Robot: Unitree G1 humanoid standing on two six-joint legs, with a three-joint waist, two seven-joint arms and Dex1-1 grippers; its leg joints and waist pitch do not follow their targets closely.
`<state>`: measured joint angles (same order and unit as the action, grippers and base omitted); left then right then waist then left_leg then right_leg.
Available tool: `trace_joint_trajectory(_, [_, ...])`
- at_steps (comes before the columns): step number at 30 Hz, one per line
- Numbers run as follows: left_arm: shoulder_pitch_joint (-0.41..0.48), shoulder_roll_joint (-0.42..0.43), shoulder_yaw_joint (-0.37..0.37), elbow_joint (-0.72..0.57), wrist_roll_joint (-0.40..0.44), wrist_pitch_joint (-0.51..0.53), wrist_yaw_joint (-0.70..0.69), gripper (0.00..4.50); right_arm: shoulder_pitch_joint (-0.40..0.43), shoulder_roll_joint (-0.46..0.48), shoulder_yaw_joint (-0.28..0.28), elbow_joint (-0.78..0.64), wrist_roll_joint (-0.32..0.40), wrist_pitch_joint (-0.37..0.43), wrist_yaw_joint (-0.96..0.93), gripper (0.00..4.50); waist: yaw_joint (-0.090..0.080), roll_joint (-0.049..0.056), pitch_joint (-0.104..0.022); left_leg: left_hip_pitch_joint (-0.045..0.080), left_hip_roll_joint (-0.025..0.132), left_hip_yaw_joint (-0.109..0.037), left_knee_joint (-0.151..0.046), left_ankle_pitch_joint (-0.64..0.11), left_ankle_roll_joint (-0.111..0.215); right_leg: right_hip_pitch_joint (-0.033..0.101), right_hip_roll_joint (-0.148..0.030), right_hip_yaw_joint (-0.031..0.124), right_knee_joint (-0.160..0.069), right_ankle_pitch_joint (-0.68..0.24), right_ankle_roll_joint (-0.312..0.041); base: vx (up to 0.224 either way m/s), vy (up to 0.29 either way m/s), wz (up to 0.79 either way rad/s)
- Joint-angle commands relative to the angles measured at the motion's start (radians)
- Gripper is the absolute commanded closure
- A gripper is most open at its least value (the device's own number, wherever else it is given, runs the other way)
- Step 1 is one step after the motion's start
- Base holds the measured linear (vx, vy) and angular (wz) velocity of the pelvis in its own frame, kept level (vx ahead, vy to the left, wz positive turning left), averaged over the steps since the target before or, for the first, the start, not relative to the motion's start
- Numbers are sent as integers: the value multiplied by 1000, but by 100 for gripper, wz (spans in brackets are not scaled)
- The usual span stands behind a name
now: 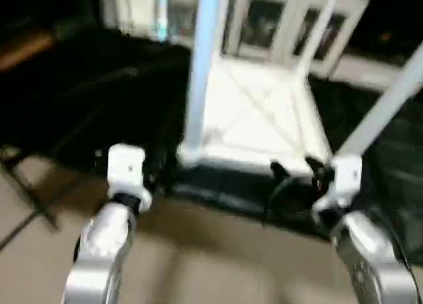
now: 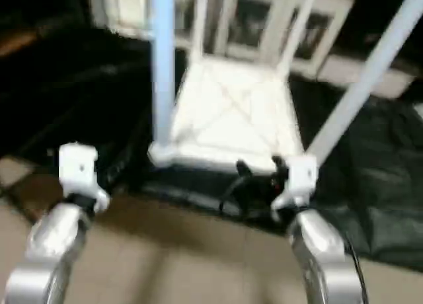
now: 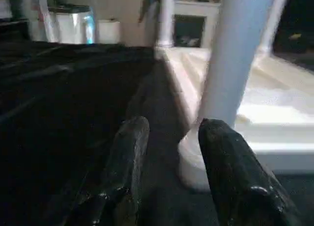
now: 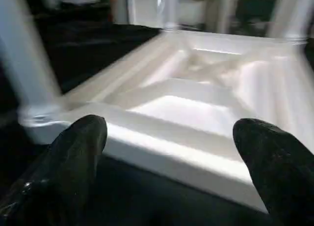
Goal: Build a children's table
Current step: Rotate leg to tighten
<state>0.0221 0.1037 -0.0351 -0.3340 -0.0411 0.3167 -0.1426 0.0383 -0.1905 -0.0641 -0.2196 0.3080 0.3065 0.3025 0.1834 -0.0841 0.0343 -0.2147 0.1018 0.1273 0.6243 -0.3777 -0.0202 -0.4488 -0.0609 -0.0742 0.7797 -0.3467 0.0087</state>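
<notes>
Children's table top [image 1: 254, 115] lies upside down on the black cloth [image 1: 99, 99] that covers the work surface, its X-ribbed underside facing up at you, and its long axis seems to run away from you toward the white cabinet [image 1: 277, 23] behind it, though the blur makes that hard to judge. Each corner socket you can see has a leg standing in it: the near left leg [image 1: 198, 73] rises straight up from the near left corner socket [image 3: 192, 157], the near right leg [image 1: 386, 102] leans up and outward from the near right corner, and two more legs [image 1: 317, 33] rise at the top's far edge. All the legs are cut off above, so you cannot see their free ends. The near right socket is hidden behind your right arm. Your left gripper [image 3: 171, 152] sits just in front of the near left corner, its two black fingers [image 3: 130, 152] partly spread with nothing between them; one finger overlaps the base of the near left leg, and you cannot tell whether it touches. Your right gripper [image 4: 171, 142] hangs in front of the top's near edge by the near right corner, its fingers [image 4: 81, 142] spread wide and empty, apart from the white rim. A shiny metal bin [image 3: 73, 24] stands beyond the cloth, well to the left of the top.
</notes>
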Motion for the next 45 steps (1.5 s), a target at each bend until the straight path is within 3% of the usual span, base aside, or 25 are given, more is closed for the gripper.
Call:
trace_joint_trajectory(1, [-4, -24, -44, 0, -2, -9, -13, 248, 11, -26, -26, -1, -15, -22, -3, 0, -62, 16, -33, 26, 81, -10, -137, 236, 289, -27, -15, -7, -101, 301, -54, 212, 24, 0])
trace_joint_trajectory(2, [3, -25, -51, -1, -11, -16, -23, 248, 16, -20, -29, -9, -4, -20, -3, 0, -87, -37, -42, 15, 10, 32, -100, 148, 245, 48, -46, 53, -181, 220, -102, 234, -13, -1])
trace_joint_trajectory(3, [5, -25, -52, -2, -14, -19, -26, 248, 17, -19, -30, -11, -1, -18, -4, 0, -71, -60, -37, -17, -42, 50, -29, 57, 190, 117, -107, 138, -238, 8, -181, 268, -6, 19])
trace_joint_trajectory(4, [44, -33, -49, -17, -55, -31, -50, 248, 40, -11, -35, -35, 25, -22, 13, 0, -21, -42, -38, -1, -70, 38, 116, -93, 47, 151, -175, 289, -321, -268, -435, 268, -6, 19])
trace_joint_trajectory(5, [59, -32, -48, -22, -64, -35, -55, 248, 49, -10, -35, -44, 29, -23, 19, 0, -4, -50, -23, -93, -33, -27, 171, -59, -58, 208, -175, 336, -287, -138, -611, 252, 38, -7])
trace_joint_trajectory(6, [70, -33, -44, -23, -67, -39, -54, 248, 57, -12, -31, -48, 27, -26, 26, 0, 5, -50, -21, -123, -21, -49, 195, 0, -105, 213, -159, 337, -270, 8, -635, 189, 80, -46])
trace_joint_trajectory(7, [105, -36, -32, -28, -74, -53, -51, 248, 86, -23, -16, -63, 18, -38, 46, 0, 20, -40, -22, -169, 8, -90, 218, 103, -185, 198, -131, 356, -249, 405, -628, 189, 80, -46])
trace_joint_trajectory(8, [118, -35, -29, -32, -74, -60, -50, 248, 98, -26, -10, -69, 20, -44, 58, 0, 31, -28, -30, -190, 17, -120, 170, 183, -220, 165, -53, 334, -227, 774, -513, 132, 107, -38])
trace_joint_trajectory(9, [147, -34, -22, -42, -75, -75, -47, 248, 124, -34, 4, -84, 25, -57, 86, 0, 8, -27, -25, -201, 34, -130, 54, 362, -164, 149, -20, 227, -163, 930, -423, -49, 65, -31])
trace_joint_trajectory(10, [178, -32, -20, -57, -77, -85, -49, 248, 150, -43, 16, -99, 30, -68, 109, 0, -32, 32, -27, -142, 19, -97, -71, 590, -119, 100, 92, 124, -158, 758, -245, -49, 65, -31])
trace_joint_trajectory(11, [200, -28, -23, -69, -78, -91, -52, 248, 166, -48, 23, -106, 28, -74, 118, 0, -47, 48, -38, -130, 157, -124, -63, 552, -88, 72, 44, 110, -122, 352, -111, -72, 13, 4])
trace_joint_trajectory(12, [227, -20, -31, -83, -70, -94, -55, 248, 182, -52, 29, -108, 26, -78, 124, 0, -51, 56, -31, -128, 176, -134, -85, 474, -65, 73, 17, 107, -127, 235, -83, 57, 33, 28])
trace_joint_trajectory(13, [254, -14, -36, -92, -55, -88, -50, 248, 192, -50, 29, -106, 26, -81, 128, 0, -64, 62, -26, -138, 152, -113, -90, 283, -50, 75, 2, 92, -156, 173, -64, 57, 33, 28])
trace_joint_trajectory(14, [267, -13, -36, -97, -43, -82, -41, 248, 194, -45, 24, -103, 27, -81, 127, 0, -86, 18, -17, -153, 130, -93, -99, 103, -38, 96, -21, 92, -199, 168, -70, 24, 58, 9])
trace_joint_trajectory(15, [267, -15, -35, -97, -49, -83, -44, 248, 191, -44, 22, -102, 28, -80, 125, 0, -90, 15, -15, -163, 118, -86, -103, 44, -42, 107, -40, 99, -208, 151, -83, 0, 0, 0])
trace_joint_trajectory(16, [265, -18, -32, -99, -66, -85, -52, 248, 185, -40, 17, -99, 30, -77, 120, 0, -90, 11, -11, -153, 105, -62, -104, -80, -44, 98, -51, 105, -231, 47, -94, 0, 0, 0])
trace_joint_trajectory(17, [259, -20, -29, -98, -73, -85, -53, 230, 181, -39, 15, -95, 27, -81, 117, 0, -98, 3, -13, -142, 108, -48, -106, -148, -38, 96, -66, 112, -247, -59, -104, 0, 0, 0])
trace_joint_trajectory(18, [243, -26, -21, -104, -113, -91, -76, 230, 169, -33, 5, -85, 23, -93, 108, 0, -106, -8, -8, -149, 108, -43, -111, -172, -37, 96, -65, 112, -252, -114, -101, 0, 0, 0])
trace_joint_trajectory(20, [233, -29, -17, -110, -139, -95, -92, 210, 163, -30, -2, -80, 23, -102, 103, 0, -117, -10, -4, -144, 112, -35, -116, -242, -55, 85, -77, 108, -270, -322, -68, 0, 0, 0])
trace_joint_trajectory(23, [201, -19, -10, -121, -159, -91, -107, 180, 158, -11, -36, -71, 48, -149, 100, 0, -127, -6, -10, -151, 118, -35, -118, -200, -58, 89, -80, 101, -265, -256, -65, 0, 0, 0])
trace_joint_trajectory(29, [144, -4, 3, -87, -98, -74, -61, 136, 143, 5, -73, -58, 25, -221, 56, 0, -130, 5, -25, -148, 118, -26, -103, 28, -16, 107, -71, 94, -227, 148, -107, 0, 0, 0])
trace_joint_trajectory(32, [126, 8, 16, -76, -64, -61, -24, 105, 109, 21, -101, -42, 32, -229, 27, 0, -134, 7, -29, -142, 116, -23, -97, 73, -5, 110, -70, 92, -221, 224, -129, 0, 0, 0])
trace_joint_trajectory(34, [113, 14, 25, -71, -42, -56, 2, 83, 92, 27, -114, -33, 37, -239, 17, 0, -134, 6, -28, -140, 117, -21, -95, 79, -1, 112, -71, 92, -220, 243, -138, 0, 0, 0])
trace_joint_trajectory(41, [59, 9, 50, -65, -65, -51, 5, 28, 48, 42, -125, -4, 29, -296, -8, 0, -130, 8, -20, -135, 120, -19, -107, -67, -28, 106, -74, 95, -232, 41, -139, 0, 0, 0])
trace_joint_trajectory(45, [-8, 24, 67, -49, -61, -28, 11, 6, 5, 56, -157, 33, -1, -332, -65, 0, -128, 11, -22, -134, 117, -15, -105, -37, -35, 103, -71, 95, -229, 80, -132, 0, 0, 0])
